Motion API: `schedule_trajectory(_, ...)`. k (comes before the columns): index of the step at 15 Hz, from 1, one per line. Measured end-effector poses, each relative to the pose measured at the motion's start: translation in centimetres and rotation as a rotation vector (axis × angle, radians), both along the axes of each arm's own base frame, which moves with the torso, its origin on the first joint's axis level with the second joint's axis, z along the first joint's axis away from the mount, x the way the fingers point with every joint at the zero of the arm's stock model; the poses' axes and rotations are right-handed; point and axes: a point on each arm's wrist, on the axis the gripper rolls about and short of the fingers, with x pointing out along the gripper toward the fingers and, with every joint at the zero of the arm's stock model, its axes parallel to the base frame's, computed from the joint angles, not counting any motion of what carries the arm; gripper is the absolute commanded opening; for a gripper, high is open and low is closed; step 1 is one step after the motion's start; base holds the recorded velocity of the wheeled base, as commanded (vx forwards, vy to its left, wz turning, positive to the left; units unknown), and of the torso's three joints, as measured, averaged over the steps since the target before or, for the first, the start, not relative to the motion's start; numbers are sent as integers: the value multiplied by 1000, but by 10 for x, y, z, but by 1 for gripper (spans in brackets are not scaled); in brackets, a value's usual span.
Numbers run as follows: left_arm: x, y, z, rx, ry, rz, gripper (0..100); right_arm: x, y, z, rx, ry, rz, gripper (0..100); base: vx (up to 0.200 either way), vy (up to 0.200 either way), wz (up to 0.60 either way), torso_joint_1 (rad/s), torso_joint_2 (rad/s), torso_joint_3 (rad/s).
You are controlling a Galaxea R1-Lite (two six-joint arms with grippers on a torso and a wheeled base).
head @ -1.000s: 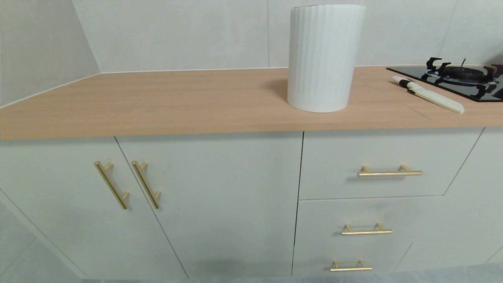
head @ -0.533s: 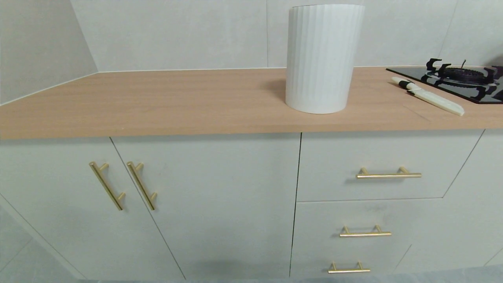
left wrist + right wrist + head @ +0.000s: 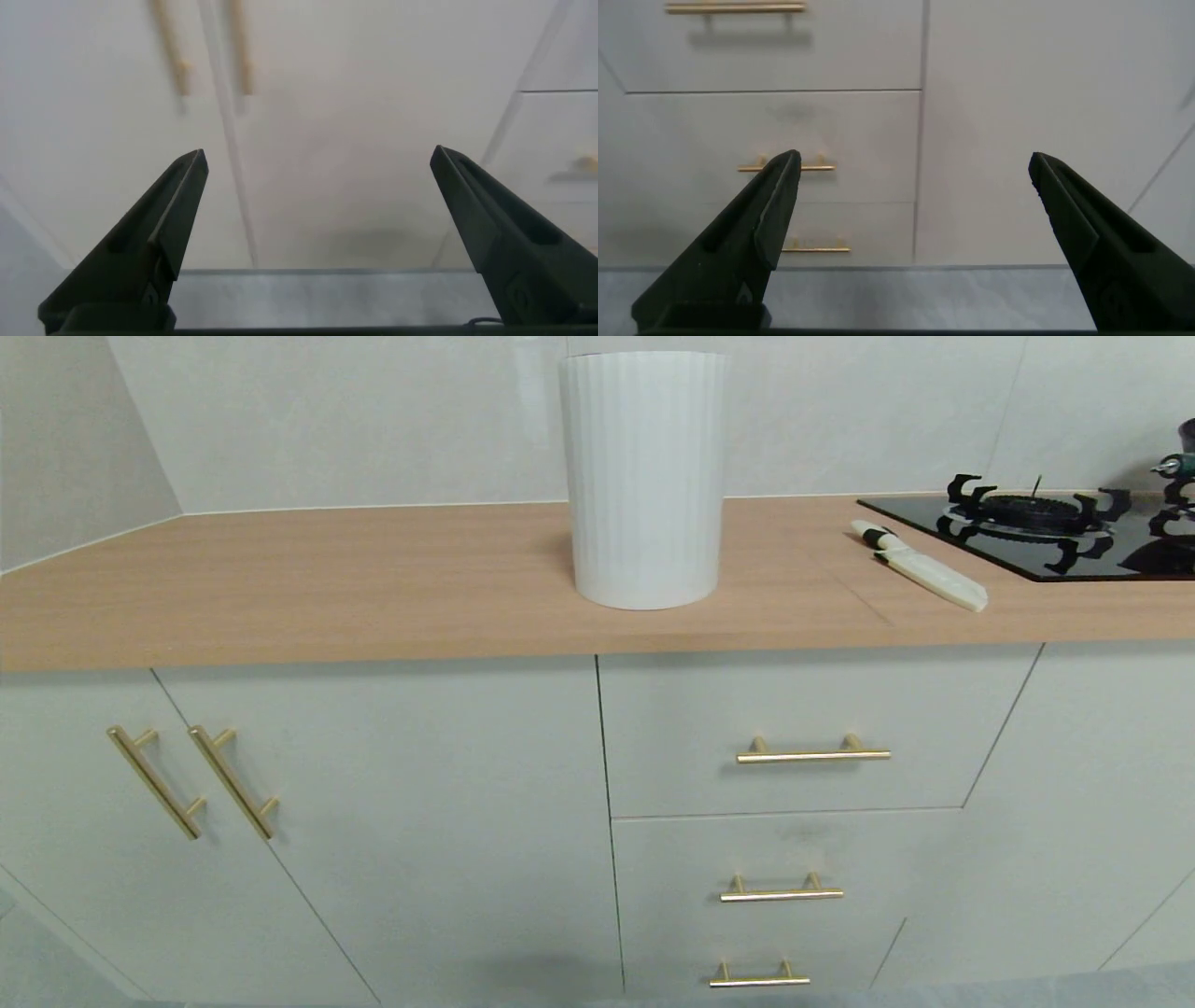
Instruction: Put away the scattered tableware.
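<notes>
A white knife (image 3: 920, 567) with a black band on its handle lies on the wooden countertop (image 3: 327, 579), just left of the black stove. A tall white ribbed container (image 3: 644, 476) stands upright near the counter's middle. My left gripper (image 3: 318, 159) hangs open low before the cabinet doors, nothing between its fingers. My right gripper (image 3: 915, 163) is open too, facing the lower drawers.
A black glass stove (image 3: 1046, 523) with burner grates sits at the counter's right end. Below are two cabinet doors with gold handles (image 3: 191, 784) and three drawers with gold handles (image 3: 812, 755). The wall tiles rise behind the counter.
The whole head view has shifted: container, knife and stove now sit further left in the picture, so the camera turned right. Nothing on the counter moved.
</notes>
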Motion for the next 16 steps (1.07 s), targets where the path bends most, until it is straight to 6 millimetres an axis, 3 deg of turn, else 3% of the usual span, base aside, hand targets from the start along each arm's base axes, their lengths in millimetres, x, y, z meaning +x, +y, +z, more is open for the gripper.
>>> schedule_trajectory(16, 0, 0, 0, 0, -1, 0, 100, 0, 0, 0, 0, 0, 0, 100, 0, 0, 0, 0, -18, -16)
